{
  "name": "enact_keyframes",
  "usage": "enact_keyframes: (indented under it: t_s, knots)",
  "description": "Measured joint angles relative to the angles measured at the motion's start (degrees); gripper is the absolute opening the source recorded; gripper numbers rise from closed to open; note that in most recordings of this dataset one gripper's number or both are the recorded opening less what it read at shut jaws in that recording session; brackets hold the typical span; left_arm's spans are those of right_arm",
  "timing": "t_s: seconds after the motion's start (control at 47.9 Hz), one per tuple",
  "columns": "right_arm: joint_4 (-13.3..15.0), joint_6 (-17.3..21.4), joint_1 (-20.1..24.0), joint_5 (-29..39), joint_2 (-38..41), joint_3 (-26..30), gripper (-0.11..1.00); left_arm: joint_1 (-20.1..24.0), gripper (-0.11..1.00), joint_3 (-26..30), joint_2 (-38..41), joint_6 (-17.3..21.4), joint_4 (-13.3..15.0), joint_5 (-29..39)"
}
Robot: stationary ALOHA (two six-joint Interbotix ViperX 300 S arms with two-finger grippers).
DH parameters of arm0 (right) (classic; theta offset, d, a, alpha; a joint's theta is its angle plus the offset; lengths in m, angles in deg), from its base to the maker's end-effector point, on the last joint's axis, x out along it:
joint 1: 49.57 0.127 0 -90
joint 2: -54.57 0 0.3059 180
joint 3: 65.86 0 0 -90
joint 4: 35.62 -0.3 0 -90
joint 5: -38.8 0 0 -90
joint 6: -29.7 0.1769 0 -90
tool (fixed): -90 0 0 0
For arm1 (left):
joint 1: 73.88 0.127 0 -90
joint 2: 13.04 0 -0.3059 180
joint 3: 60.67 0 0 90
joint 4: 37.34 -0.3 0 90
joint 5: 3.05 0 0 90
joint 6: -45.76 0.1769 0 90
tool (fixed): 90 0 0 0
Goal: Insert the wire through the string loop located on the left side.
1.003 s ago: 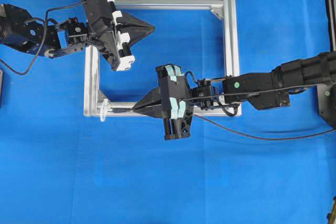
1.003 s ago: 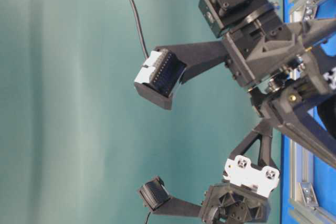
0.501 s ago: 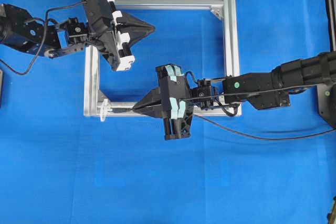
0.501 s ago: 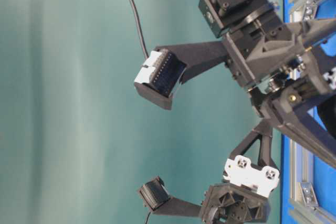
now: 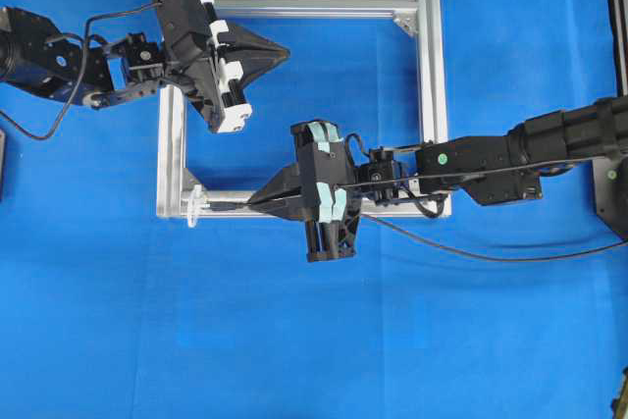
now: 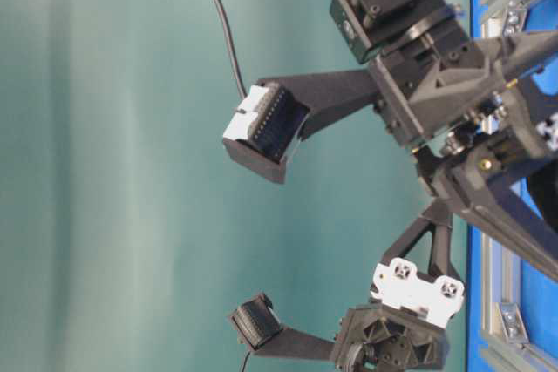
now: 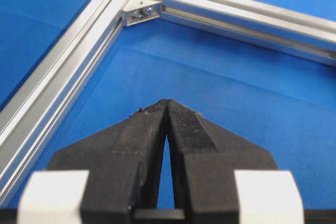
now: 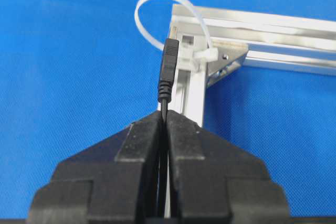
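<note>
The right gripper (image 8: 165, 121) has its jaws pinching the wire (image 8: 169, 72) just behind the plug, so the plug stands straight out ahead of the jaw tips. The loop (image 8: 157, 11) sits directly beyond the plug's end, arching off the corner of the frame (image 8: 262, 35), and in the right wrist view the plug tip overlaps the loop's near strand; whether it has entered the opening or merely lies against the strand I cannot tell. In the overhead view the same gripper (image 5: 263, 201) points along the frame's near rail toward the loop (image 5: 193, 205) at that corner, with the wire (image 5: 471, 254) trailing away behind the jaws across the table (image 5: 294, 340). The left gripper (image 7: 167, 103) has its jaws pressed together on nothing, hovering over bare blue cloth inside the frame (image 7: 63, 72), well apart from the loop. The main risk, as I judge it, is that the plug meets the strand rather than the hole: the loop is thin and springy, so a push would bend it aside or fold it against the frame instead of letting the tip pass. The plug also lies very near the frame's corner post, and a slight drift toward it could jam the tip against the metal. Because the jaws hold only the thin cable below the plug, any such contact could tilt the plug or let the wire slip backward through the jaws.
</note>
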State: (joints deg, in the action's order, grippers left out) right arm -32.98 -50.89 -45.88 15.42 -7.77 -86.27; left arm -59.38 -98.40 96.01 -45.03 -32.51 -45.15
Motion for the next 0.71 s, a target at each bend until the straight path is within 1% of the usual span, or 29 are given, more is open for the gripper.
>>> enact_keyframes:
  t_s: [0.146,0.439,0.71]
  knots:
    - [0.0,0.0,0.0,0.1,1.1,1.7,0.0,0.0,0.0,0.0,0.0,0.0,0.0,0.0]
    - [0.1,0.0,-0.4,0.4,5.4,7.0,0.0,0.1,0.0,0.0,0.0,0.0,0.0,0.1]
    - [0.1,0.3,-0.8,3.0,9.1,12.5,0.0,0.2,0.0,-0.1,0.0,0.1,0.1,0.1]
